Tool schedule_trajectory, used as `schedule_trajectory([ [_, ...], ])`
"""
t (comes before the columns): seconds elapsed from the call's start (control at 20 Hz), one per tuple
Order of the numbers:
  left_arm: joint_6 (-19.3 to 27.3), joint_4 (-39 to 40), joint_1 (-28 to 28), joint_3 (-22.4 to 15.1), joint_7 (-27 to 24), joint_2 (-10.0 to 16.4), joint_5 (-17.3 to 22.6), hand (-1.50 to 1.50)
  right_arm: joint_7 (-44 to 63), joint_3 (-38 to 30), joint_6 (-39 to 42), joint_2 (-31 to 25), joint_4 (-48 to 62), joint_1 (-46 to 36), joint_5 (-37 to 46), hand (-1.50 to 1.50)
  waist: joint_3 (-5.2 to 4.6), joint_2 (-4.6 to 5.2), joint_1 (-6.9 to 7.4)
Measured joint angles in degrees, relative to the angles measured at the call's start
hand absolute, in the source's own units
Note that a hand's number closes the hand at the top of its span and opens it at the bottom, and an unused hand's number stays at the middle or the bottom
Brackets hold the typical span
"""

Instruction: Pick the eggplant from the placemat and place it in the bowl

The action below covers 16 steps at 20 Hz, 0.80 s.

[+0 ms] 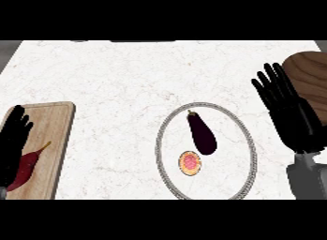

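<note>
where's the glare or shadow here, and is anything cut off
Head view: even light, no glare on the counter; no clear shadow by the eggplant; the bowl is cut by the right edge and partly hidden behind the right hand.

The robot's right hand (290, 115) stands open at the right of the head view, fingers straight and spread, above its grey forearm (311, 178); the left hand (7, 145), also open with fingers straight, sits low at the left edge
</note>
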Motion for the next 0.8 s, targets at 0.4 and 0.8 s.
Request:
schedule_trajectory([
  [0.4, -1.56, -3.45, -8.84, -2.55, -4.16, 2.3, -6.34, 0.0, 2.11, 5.7, 15.72, -5.17, 9.74, -10.36, -0.15, -1.5, -0.76, 2.54, 3.06],
  [0.8, -1.26, -1.92, -15.53, -6.89, -4.61, -0.02, -11.04, 0.0, -11.8, 3.75, 34.74, -11.13, 28.19, -19.63, 3.06, -1.5, -0.69, 3.3, 3.33],
])
